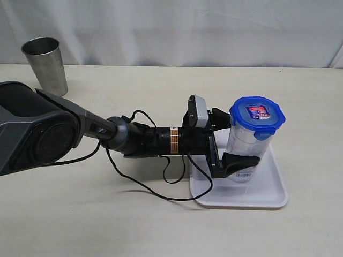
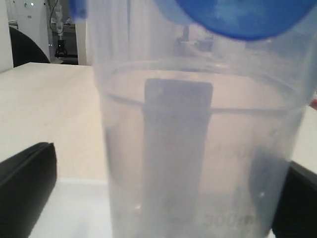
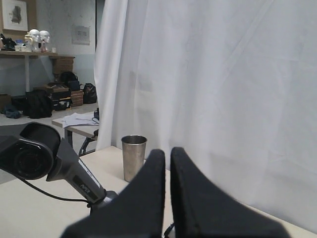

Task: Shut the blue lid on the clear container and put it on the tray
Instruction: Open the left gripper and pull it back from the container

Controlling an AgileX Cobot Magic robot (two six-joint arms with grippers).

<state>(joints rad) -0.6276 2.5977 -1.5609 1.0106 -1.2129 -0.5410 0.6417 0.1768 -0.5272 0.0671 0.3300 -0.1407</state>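
The clear container (image 1: 244, 147) stands upright on the white tray (image 1: 268, 195), with the blue lid (image 1: 258, 115) sitting on its rim. My left gripper (image 1: 238, 138) reaches in from the left and straddles the container low down, jaws open. In the left wrist view the container (image 2: 198, 148) fills the frame under the blue lid (image 2: 247, 17). One black finger (image 2: 25, 188) stands clear of its wall over the tray (image 2: 74, 208); the other finger (image 2: 302, 203) is close by the opposite wall. My right gripper (image 3: 167, 153) is shut on nothing and is out of the exterior view.
A grey steel cup (image 1: 45, 64) stands at the back left of the table; the right wrist view also shows this cup (image 3: 133, 156). The left arm's black cable (image 1: 155, 187) loops onto the table beside the tray. A white curtain closes off the back.
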